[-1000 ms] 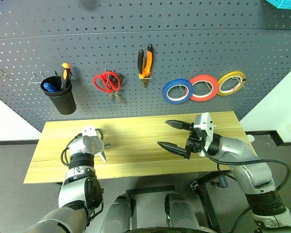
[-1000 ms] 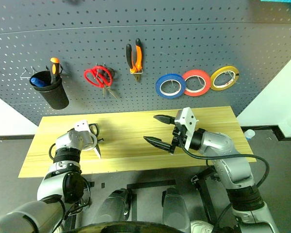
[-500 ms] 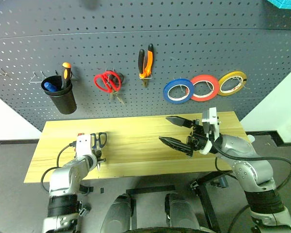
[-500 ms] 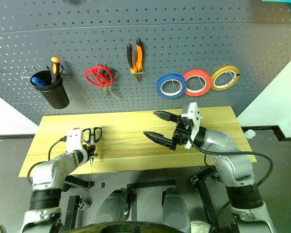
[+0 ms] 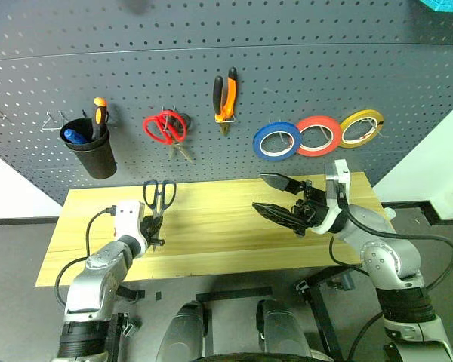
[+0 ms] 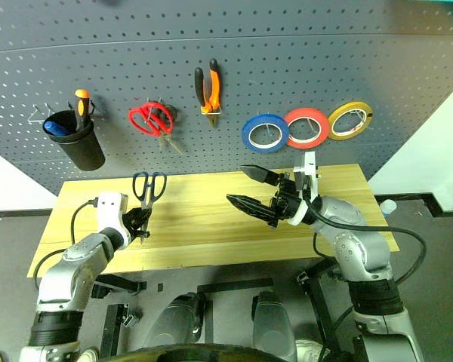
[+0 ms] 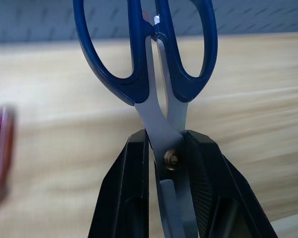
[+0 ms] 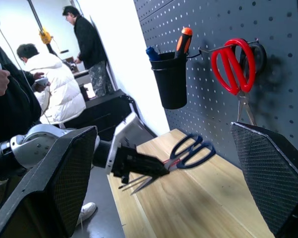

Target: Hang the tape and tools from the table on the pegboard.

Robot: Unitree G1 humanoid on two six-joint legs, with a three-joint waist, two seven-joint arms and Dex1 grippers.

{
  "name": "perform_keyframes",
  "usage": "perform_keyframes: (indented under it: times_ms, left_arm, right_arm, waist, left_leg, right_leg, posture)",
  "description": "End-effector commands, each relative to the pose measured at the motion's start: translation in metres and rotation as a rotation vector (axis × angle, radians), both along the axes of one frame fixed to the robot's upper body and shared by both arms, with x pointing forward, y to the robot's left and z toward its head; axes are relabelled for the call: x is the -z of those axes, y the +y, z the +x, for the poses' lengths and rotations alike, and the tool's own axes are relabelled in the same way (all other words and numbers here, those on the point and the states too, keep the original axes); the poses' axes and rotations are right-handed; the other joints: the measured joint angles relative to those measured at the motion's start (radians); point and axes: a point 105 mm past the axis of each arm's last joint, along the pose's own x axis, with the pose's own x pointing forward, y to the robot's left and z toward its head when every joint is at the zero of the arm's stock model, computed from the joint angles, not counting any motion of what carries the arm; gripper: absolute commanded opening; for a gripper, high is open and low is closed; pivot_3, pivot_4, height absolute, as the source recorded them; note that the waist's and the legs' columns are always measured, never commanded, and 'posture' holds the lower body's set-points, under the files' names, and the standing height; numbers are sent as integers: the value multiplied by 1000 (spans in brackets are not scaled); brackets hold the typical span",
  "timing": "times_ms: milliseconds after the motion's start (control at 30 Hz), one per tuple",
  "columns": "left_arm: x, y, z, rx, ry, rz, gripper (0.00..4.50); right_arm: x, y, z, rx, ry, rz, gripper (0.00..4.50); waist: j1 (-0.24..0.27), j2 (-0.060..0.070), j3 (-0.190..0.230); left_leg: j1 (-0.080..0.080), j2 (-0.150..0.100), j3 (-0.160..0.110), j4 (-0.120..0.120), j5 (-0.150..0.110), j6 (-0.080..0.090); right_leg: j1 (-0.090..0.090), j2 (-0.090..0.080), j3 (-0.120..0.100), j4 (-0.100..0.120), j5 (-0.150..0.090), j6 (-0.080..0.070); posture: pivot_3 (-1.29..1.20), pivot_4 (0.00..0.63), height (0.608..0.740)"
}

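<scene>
My left gripper [image 5: 152,228] is shut on the dark blue-handled scissors [image 5: 159,193], pinching the steel blades at the pivot [image 7: 170,159] with the handles pointing up, above the left of the table [image 5: 211,226]. A blurred slim red thing [image 7: 0,148] on the wood beside them looks like the screwdriver. My right gripper [image 5: 261,191] hovers open over the table's right half, holding nothing. On the pegboard [image 5: 325,68] hang the blue tape [image 5: 276,141] and the orange-and-black pliers [image 5: 226,96].
A black cup [image 5: 90,151] with an orange-handled tool hangs at the left of the board, then red scissors [image 5: 164,127]. Red [image 5: 318,136] and yellow [image 5: 361,127] rolls hang right of the blue one. People [image 8: 54,89] stand beyond the table's left end.
My left gripper has lifted the blue scissors off the table and turned, so that their handles now point up. The right gripper, still open, has risen slightly.
</scene>
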Motion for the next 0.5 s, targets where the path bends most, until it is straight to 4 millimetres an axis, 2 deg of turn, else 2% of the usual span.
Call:
perform_keyframes:
  times_ms: [33, 167, 300, 500]
  left_arm:
    - [-34, 2, -1, 47, -233, 4, 782]
    - [-51, 12, -1, 34, -391, -10, 782]
    - [-67, 10, 0, 59, -495, -104, 782]
    - [-53, 7, 12, 21, -425, -117, 782]
  right_arm:
    - [-30, -7, -3, -29, -31, 128, 4500]
    - [-40, -9, -14, -121, -3, 172, 4500]
    - [-31, -7, -16, -136, -4, 110, 4500]
    - [-26, -5, -15, -130, -7, 89, 4500]
  waist:
    - [2, 1, -1]
    - [3, 1, -3]
    - [3, 1, -5]
    - [0, 2, -11]
  left_leg:
    - [0, 0, 0, 0, 0, 0]
    - [0, 0, 0, 1, 0, 0]
    - [0, 0, 1, 3, 0, 0]
    - [1, 0, 1, 3, 0, 0]
  right_leg:
    - [0, 0, 0, 0, 0, 0]
    - [1, 0, 0, 0, 0, -2]
    - [2, 0, 0, -1, 0, -1]
    - [3, 0, 0, 0, 1, -1]
  posture:
    - [-48, 88, 740]
    - [-51, 83, 740]
    - [-49, 78, 740]
    - [-51, 71, 740]
